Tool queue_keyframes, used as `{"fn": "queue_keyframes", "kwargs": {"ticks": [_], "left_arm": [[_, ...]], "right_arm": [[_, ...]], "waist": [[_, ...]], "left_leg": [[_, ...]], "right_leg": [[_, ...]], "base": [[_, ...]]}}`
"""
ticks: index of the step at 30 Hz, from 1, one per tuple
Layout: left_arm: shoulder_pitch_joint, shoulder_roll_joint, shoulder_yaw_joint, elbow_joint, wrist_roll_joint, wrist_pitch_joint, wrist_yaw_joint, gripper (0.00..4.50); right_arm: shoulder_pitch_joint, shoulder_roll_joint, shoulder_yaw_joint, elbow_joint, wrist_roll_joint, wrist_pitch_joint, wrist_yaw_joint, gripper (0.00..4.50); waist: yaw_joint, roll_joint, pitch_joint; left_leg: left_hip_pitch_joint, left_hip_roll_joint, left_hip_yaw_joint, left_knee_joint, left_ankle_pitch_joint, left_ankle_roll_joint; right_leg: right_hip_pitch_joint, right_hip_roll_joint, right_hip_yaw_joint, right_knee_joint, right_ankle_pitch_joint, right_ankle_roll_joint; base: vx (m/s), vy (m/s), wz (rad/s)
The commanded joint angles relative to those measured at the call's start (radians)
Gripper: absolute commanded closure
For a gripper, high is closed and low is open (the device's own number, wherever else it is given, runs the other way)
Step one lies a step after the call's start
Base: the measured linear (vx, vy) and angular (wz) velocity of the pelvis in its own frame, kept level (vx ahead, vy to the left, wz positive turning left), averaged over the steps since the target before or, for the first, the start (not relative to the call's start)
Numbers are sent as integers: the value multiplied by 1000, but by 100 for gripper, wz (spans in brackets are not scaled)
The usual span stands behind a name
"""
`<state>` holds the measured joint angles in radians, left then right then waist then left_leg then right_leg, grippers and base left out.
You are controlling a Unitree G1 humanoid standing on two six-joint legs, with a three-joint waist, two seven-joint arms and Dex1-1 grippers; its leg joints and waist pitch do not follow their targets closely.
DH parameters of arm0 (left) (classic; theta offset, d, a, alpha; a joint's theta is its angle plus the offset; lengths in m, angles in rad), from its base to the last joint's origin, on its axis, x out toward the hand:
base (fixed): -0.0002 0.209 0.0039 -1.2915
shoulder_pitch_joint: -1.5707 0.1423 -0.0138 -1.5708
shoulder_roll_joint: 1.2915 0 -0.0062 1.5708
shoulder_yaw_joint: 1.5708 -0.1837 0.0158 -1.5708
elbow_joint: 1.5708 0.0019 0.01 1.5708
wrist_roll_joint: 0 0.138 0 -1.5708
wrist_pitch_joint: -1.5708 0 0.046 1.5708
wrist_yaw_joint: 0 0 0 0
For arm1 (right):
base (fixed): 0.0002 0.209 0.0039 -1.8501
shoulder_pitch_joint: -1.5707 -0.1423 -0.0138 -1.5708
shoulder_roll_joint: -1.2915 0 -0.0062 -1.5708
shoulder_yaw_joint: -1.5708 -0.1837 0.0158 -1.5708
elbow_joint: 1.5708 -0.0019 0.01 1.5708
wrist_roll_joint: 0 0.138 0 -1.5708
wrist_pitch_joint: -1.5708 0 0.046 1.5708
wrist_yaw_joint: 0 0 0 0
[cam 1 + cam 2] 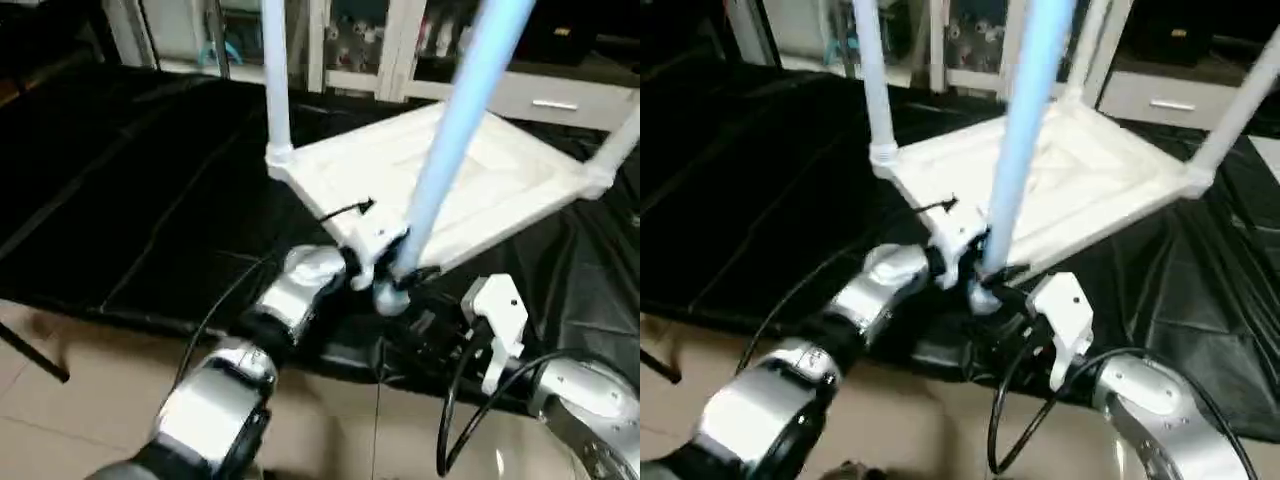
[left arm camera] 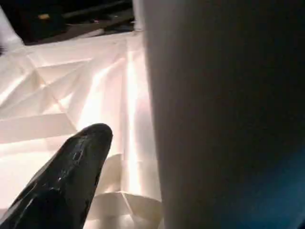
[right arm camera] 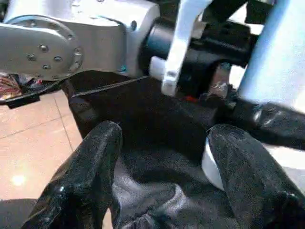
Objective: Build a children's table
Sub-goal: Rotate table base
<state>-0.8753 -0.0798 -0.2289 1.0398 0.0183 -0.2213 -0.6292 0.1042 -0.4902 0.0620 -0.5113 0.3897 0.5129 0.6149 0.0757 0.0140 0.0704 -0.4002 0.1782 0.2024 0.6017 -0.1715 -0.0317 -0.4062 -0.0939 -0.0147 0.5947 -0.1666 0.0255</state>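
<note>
The white table top [image 1: 1070,190] lay upside down on a black-covered surface [image 1: 760,190], legs rising from its corners — one at the left corner [image 1: 872,90], one at the right [image 1: 1230,115]. The left end effector [image 1: 975,262] met the nearest leg [image 1: 1025,130] at its base; the right end effector [image 1: 1025,305] sat just beside that corner socket.

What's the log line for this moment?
tabletop upside down, four legs socketed | left tool open around near leg at corner | right tool open, beside leg base
</note>
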Motion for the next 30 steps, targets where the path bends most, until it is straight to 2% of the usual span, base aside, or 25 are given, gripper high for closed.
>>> {"fn": "queue_keyframes", "kwargs": {"ticks": [1,2,4,5,6,7,9,11,12,13,14,15,16,17,18,19,20,21,23,24,25,30], "left_arm": [[-9,-8,72,-13,-67,-26,-79,1],[-8,-8,73,-14,-69,-27,-84,1],[23,-7,94,-49,-117,-33,-175,1],[23,-7,94,-49,-117,-33,-175,1],[75,7,104,-126,-175,-2,-266,1],[89,13,102,-147,-186,5,-284,1],[160,51,93,-255,-229,35,-351,1],[190,68,91,-300,-243,49,-380,1],[218,86,90,-343,-254,67,-411,1],[241,101,88,-378,-261,83,-431,1],[276,127,83,-433,-273,108,-453,1],[307,149,80,-485,-282,133,-471,1],[337,175,87,-533,-293,154,-474,1],[362,197,97,-577,-302,178,-473,1],[370,206,103,-589,-304,185,-470,1],[375,216,115,-596,-305,188,-459,1],[379,241,145,-593,-305,188,-434,1],[380,252,157,-587,-304,185,-425,1],[381,272,170,-578,-298,185,-417,1],[380,294,176,-558,-281,173,-410,1],[381,305,175,-556,-271,171,-406,1],[390,349,164,-573,-229,181,-363,1]], "right_arm": [[1,2,4,-19,-7,1,-14,131],[1,2,4,-19,-7,1,-15,131],[-2,5,8,-12,-18,-1,-24,131],[-2,5,8,-12,-18,-1,-24,131],[-12,8,19,4,-44,-6,-39,131],[-16,10,20,11,-52,-7,-47,131],[-36,24,22,45,-82,-13,-81,131],[-45,30,21,57,-94,-19,-95,131],[-53,40,18,65,-92,-17,-105,131],[-59,46,15,70,-89,-16,-110,131],[-67,54,16,76,-93,-18,-119,131],[-74,60,19,82,-97,-20,-127,131],[-84,70,23,91,-101,-26,-135,131],[-93,81,25,100,-107,-30,-145,131],[-97,87,25,105,-108,-29,-150,131],[-102,94,24,112,-109,-27,-156,131],[-114,108,21,129,-116,-28,-171,131],[-120,113,20,138,-120,-30,-178,131],[-133,122,18,155,-128,-40,-189,131],[-153,137,14,180,-138,-50,-209,131],[-164,146,11,193,-140,-53,-219,131],[-244,219,-10,294,-139,-81,-271,131]], "waist": [[-6,-16,-67],[-7,-19,-67],[-16,-15,-68],[-17,-20,-68],[-17,-23,-68],[-19,-19,-67],[-22,-19,-69],[-24,-25,-67],[-25,-20,-66],[-28,-32,-63],[-27,-28,-63],[-24,-24,-63],[-32,-33,-58],[-29,-26,-61],[-34,-22,-60],[-38,-35,-56],[-34,-29,-58],[-38,-34,-56],[-38,-33,-55],[-41,-37,-55],[-43,-37,-56],[-46,-34,-62]], "left_leg": [[25,41,-31,-80,-292,37],[26,40,-30,-79,-286,39],[24,42,-31,-80,-287,48],[25,43,-30,-79,-285,50],[24,43,-29,-80,-279,54],[20,44,-29,-82,-266,62],[23,46,-28,-80,-260,67],[25,47,-25,-80,-264,71],[28,47,-25,-81,-278,65],[25,47,-23,-82,-283,66],[25,47,-25,-83,-284,63],[30,52,-27,-86,-285,55],[25,49,-23,-88,-294,50],[30,51,-26,-87,-298,42],[31,51,-25,-90,-305,34],[28,50,-22,-91,-312,30],[35,50,-22,-90,-321,17],[31,47,-23,-93,-324,7],[33,47,-25,-95,-330,-8],[31,47,-25,-97,-333,-15],[32,46,-24,-96,-332,-19],[31,44,-20,-91,-273,-11]], "right_leg": [[38,-44,17,-81,-263,-171],[37,-47,18,-83,-270,-175],[35,-44,17,-82,-263,-191],[35,-45,17,-80,-260,-193],[34,-46,17,-79,-256,-200],[35,-46,17,-76,-240,-214],[35,-45,17,-70,-224,-226],[30,-43,18,-72,-233,-224],[29,-44,19,-74,-255,-218],[27,-43,19,-77,-269,-211],[29,-44,19,-73,-276,-208],[26,-47,20,-71,-286,-204],[23,-40,19,-76,-305,-192],[24,-42,19,-70,-303,-192],[19,-41,21,-72,-300,-191],[18,-37,20,-76,-313,-183],[13,-37,22,-75,-319,-176],[14,-36,21,-75,-321,-169],[13,-36,22,-74,-322,-154],[16,-35,21,-74,-315,-149],[13,-36,23,-72,-306,-149],[17,-34,24,-62,-200,-169]], "base": [[0,0,0],[0,0,0],[0,0,0],[0,0,0],[0,0,0],[0,0,0],[0,0,0],[0,0,0],[0,0,0],[0,0,0],[0,0,0],[0,0,0],[0,0,0],[0,0,0],[0,0,0],[0,0,0],[0,0,0],[0,0,0],[0,0,0],[0,0,0],[0,0,0],[0,0,0]]}}
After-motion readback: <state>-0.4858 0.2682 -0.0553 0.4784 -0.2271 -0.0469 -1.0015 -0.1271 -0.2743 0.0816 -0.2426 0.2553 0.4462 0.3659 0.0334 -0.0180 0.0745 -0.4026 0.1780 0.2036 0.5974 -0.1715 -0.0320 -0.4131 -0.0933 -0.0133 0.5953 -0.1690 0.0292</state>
